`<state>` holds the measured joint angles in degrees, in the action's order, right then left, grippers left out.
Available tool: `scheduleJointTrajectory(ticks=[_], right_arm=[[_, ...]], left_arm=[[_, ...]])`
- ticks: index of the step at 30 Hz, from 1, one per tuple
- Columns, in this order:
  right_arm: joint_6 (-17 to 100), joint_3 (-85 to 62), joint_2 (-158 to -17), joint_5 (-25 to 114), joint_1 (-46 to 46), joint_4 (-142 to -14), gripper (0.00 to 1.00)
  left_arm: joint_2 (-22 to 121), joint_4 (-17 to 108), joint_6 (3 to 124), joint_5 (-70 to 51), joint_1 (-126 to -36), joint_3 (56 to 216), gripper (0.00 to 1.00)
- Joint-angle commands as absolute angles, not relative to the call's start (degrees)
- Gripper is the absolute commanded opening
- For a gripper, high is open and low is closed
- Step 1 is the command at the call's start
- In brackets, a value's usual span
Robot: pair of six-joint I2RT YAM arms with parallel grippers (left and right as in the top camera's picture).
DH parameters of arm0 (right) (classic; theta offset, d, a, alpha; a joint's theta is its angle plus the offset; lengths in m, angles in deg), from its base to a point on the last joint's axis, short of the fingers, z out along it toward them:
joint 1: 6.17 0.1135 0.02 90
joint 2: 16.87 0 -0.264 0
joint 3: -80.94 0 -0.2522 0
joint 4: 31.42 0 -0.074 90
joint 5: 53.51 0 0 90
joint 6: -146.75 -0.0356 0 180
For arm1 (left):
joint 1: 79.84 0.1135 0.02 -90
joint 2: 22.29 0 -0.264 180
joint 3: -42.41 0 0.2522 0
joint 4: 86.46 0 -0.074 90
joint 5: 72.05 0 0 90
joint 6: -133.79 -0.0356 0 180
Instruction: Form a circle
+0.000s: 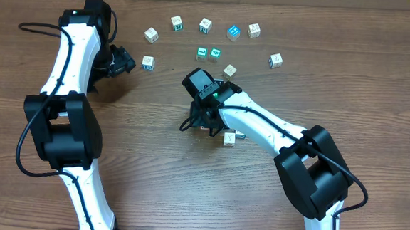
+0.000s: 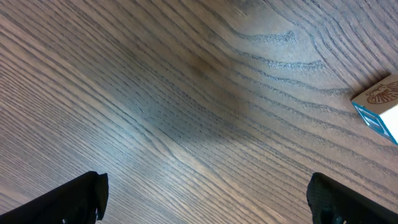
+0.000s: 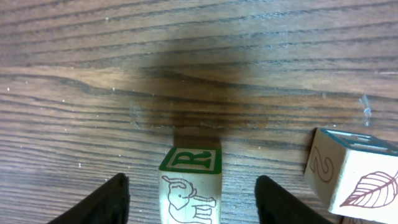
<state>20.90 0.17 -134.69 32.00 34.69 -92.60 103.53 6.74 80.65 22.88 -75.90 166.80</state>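
The right fingers [image 3: 102, 202] stand apart on either side of the R cube [image 3: 190, 160], with a strip of bare counter [image 3: 199, 62] showing at each flank, so they are open and bracket the cube without pinching it; whether they are about to close or to let go cannot be told. The cube sits flat, animal drawing up and the green-framed letter on one side, square to the fingers, which suits a straight pinch or a clean set-down. Just to its right, near but not touching, lies the leaf cube [image 3: 351, 180], slightly turned, and this pairing looks like the start of the circle, judged only from how close the two sit. No closed ring shows anywhere: from above, many of the other loose cubes [image 1: 205, 24] lie strung in a wide arc along the far side of the counter, but some sit close to the right arm's working spot near the middle. The left fingers [image 2: 74, 199] are spread wide over bare wood with nothing between them, apparently parked out of the way, and one blue-edged cube [image 2: 379, 102] lies off to the side of them, beyond their reach as they stand
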Motion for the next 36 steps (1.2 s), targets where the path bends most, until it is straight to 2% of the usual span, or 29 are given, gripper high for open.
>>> scheduleJointTrajectory(ticks=[1,3,4,13,15,16,18,30,36], right_arm=[[20.75,-0.25,-135.35,31.43,34.47,-92.38,0.78],[20.72,-0.25,-135.35,31.43,34.47,-92.40,0.98],[20.75,-0.25,-135.35,31.43,34.47,-92.40,1.00],[20.72,-0.25,-135.35,31.43,34.47,-92.40,1.00],[20.72,-0.25,-135.35,31.43,34.47,-92.40,0.92],[20.72,-0.25,-135.35,31.43,34.47,-92.40,0.83],[20.72,-0.25,-135.35,31.43,34.47,-92.40,0.75],[20.72,-0.25,-135.35,31.41,34.47,-92.40,0.52],[20.72,-0.25,-135.35,31.43,34.47,-92.40,0.47]], left_arm=[[103.70,6.76,79.76,22.84,-76.12,167.77,1.00],[103.70,6.76,79.76,22.84,-76.12,167.77,0.99],[103.70,6.76,79.76,22.84,-76.12,167.77,0.99],[103.70,6.76,79.76,22.84,-76.12,167.77,1.00],[103.70,6.76,79.76,22.84,-76.12,167.77,1.00],[103.70,6.76,79.76,22.84,-76.14,167.77,0.99],[103.70,6.76,79.76,22.84,-76.12,167.77,1.00],[103.70,6.76,79.76,22.84,-76.12,167.77,1.00],[103.70,6.76,79.76,22.84,-76.12,167.77,0.99]])
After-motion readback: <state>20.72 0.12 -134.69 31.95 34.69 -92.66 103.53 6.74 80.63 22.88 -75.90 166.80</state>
